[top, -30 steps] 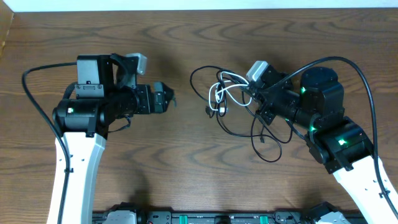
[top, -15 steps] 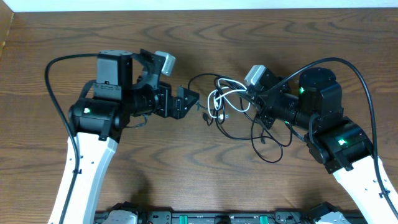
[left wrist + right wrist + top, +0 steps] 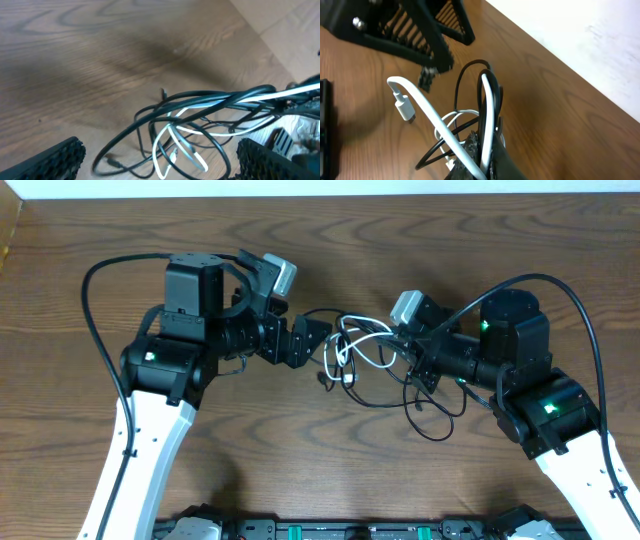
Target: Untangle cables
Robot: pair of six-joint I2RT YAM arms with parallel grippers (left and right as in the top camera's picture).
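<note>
**A:** How does the right gripper [image 3: 408, 346] stand?

**B:** It is closed tight on the cables [image 3: 352, 348]. In the right wrist view the strands come straight up out of the closed jaws, black ones with the white cable [image 3: 487, 115] between them.

**A:** And the left gripper [image 3: 318, 340]?

**B:** Its fingers are spread wide and hold nothing. In the left wrist view one finger [image 3: 47, 162] sits at each lower corner. The bundle lies ahead of them, across the gap, and touches neither.

**A:** So where is the tangle relative to the two?

**B:** It is between them, over the middle of the table [image 3: 300, 240]. From above, its right end is caught in the right gripper. Its left edge is just beside the left gripper's open tips.

**A:** What about the white one?

**B:** It makes a couple of loops in the heart of the knot. One end arches out to the left and ends in a white plug [image 3: 404, 107], which hangs free near the left gripper.

**A:** And the black ones?

**B:** The black cables [image 3: 430, 418] spread furthest. One thin loop reaches up and left towards the left gripper. Others trail down and right, under the right arm, onto the wood. I cannot tell whether the lowest loops of the knot itself touch the table.
</note>
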